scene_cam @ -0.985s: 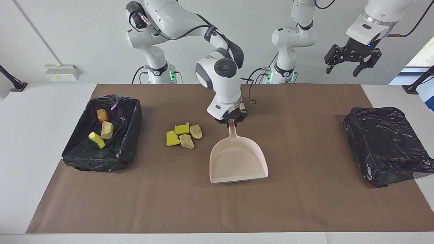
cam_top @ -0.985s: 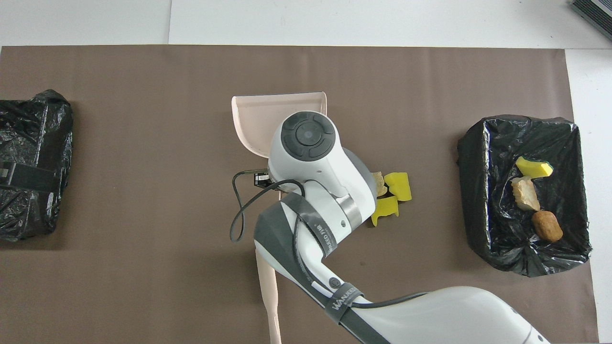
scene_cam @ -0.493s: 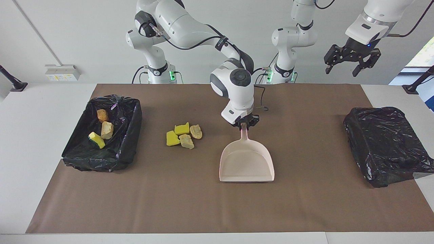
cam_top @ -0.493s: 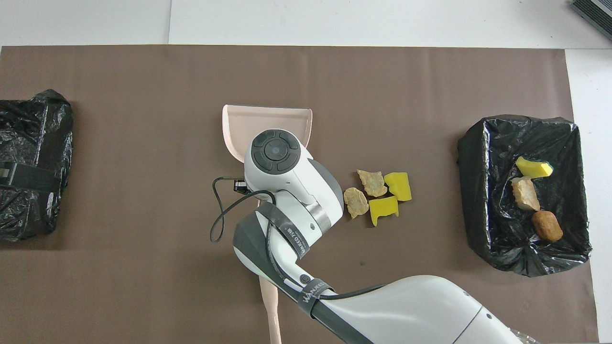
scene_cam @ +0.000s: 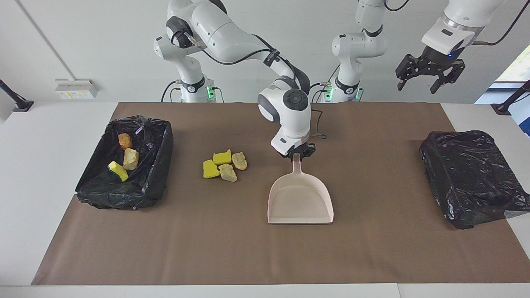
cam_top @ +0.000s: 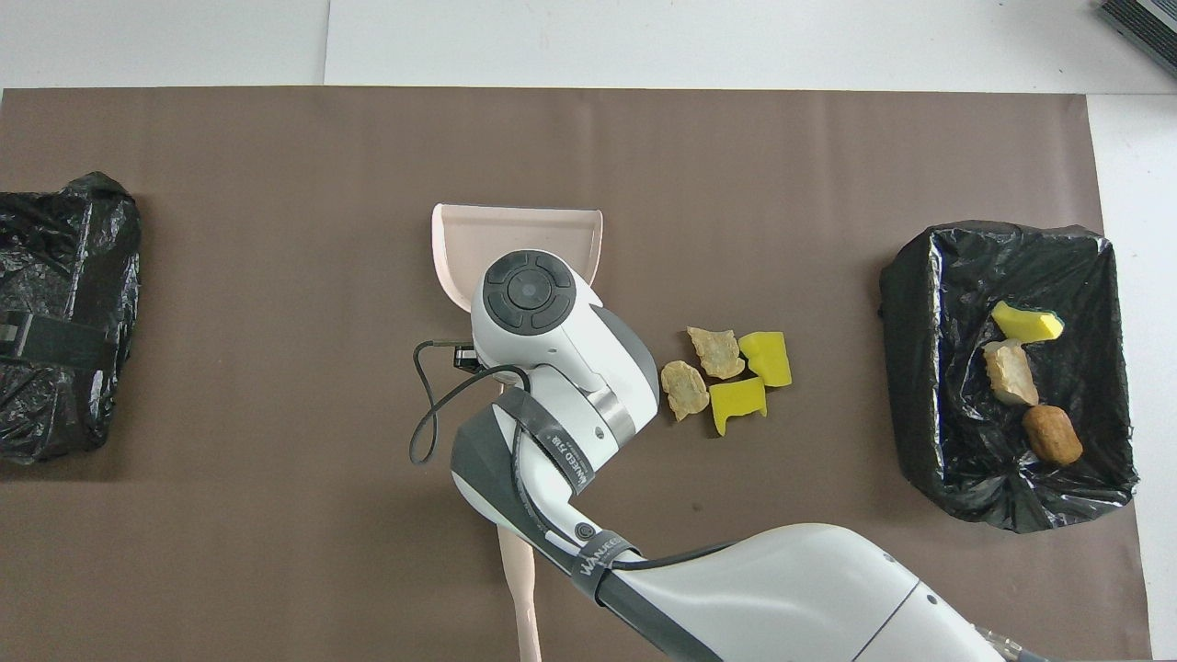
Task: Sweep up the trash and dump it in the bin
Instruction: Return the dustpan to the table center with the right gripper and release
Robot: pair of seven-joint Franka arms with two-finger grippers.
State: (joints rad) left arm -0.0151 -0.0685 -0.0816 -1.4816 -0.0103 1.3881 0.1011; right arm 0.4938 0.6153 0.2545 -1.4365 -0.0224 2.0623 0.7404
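Lying flat, dustpan (handle toward robots)

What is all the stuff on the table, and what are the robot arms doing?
Trash scraps on the mat: four, two yellow and two tan, clustered between the bin and the dustpan.
Trash scraps in the bin: three, one yellow with green backing, one tan, one orange-brown.
Bin: one, lined with black plastic, at the right arm's end of the table.
Dustpan: one, pale pink, flat near the middle of the mat.
Black plastic bundle: one, at the left arm's end.
Mat: one, brown, covering the table.
Pale stick-like thing: one, beige, at the robots' edge, partly hidden by the arm.
Right gripper: at the dustpan's handle.
Left gripper: open, waiting high in the air.
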